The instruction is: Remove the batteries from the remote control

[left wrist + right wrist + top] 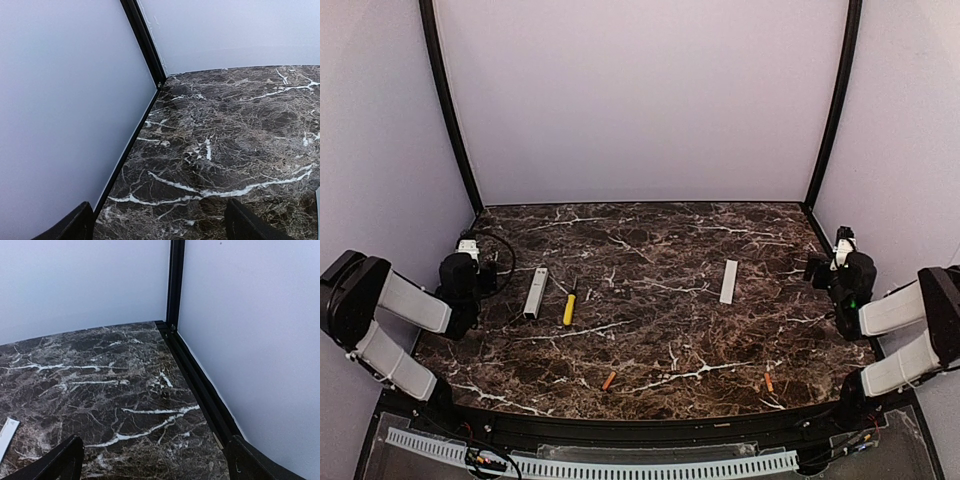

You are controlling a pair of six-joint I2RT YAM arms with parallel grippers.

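The remote control (pixel 535 292), a pale bar, lies on the left part of the marble table next to a yellow-handled screwdriver (pixel 569 305). Two small orange batteries lie loose near the front edge, one (pixel 609 380) at centre left and one (pixel 769 382) at the right. My left gripper (pixel 472 262) is at the far left edge, open and empty; its wrist view shows its dark fingertips (pixel 80 225) wide apart over bare marble. My right gripper (pixel 832 262) is at the far right edge, open and empty, with its fingertips (pixel 250 462) wide apart.
A thin flat white cover strip (pixel 729 281) lies right of centre; its corner shows in the right wrist view (pixel 7 437). White walls with black corner posts (pixel 448 100) enclose the table on three sides. A black rail (pixel 200 385) runs along the right wall.
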